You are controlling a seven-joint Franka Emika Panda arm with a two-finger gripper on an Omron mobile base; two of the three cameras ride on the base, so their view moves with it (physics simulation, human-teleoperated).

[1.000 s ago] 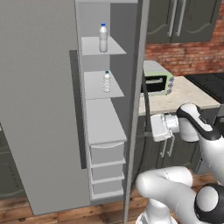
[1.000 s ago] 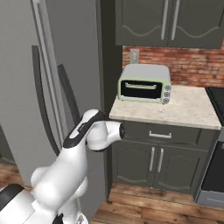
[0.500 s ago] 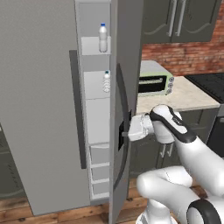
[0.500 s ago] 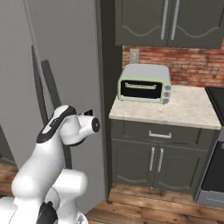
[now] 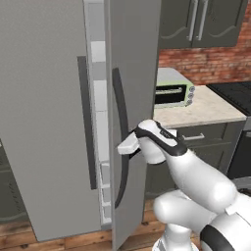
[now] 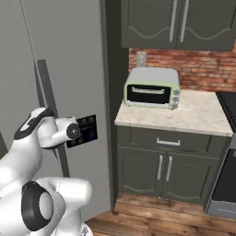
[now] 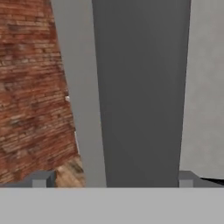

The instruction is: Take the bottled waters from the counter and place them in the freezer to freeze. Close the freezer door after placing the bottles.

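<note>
Freezer door [image 5: 135, 98] stands nearly shut, a narrow gap at its left edge, as the hand [image 5: 128, 145], jaws spread wide and holding nothing, presses by the dark handle [image 5: 120, 147] to close it; a second ago both bottles showed on shelves. Toaster oven [image 5: 171, 88] sits on the counter [image 5: 206, 110].

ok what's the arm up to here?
The arm has its open claw against the freezer door, by the dark bar handle, swinging it shut. The door is nearly closed, with a narrow gap showing the shelves. On the counter stands the toaster oven.
</note>
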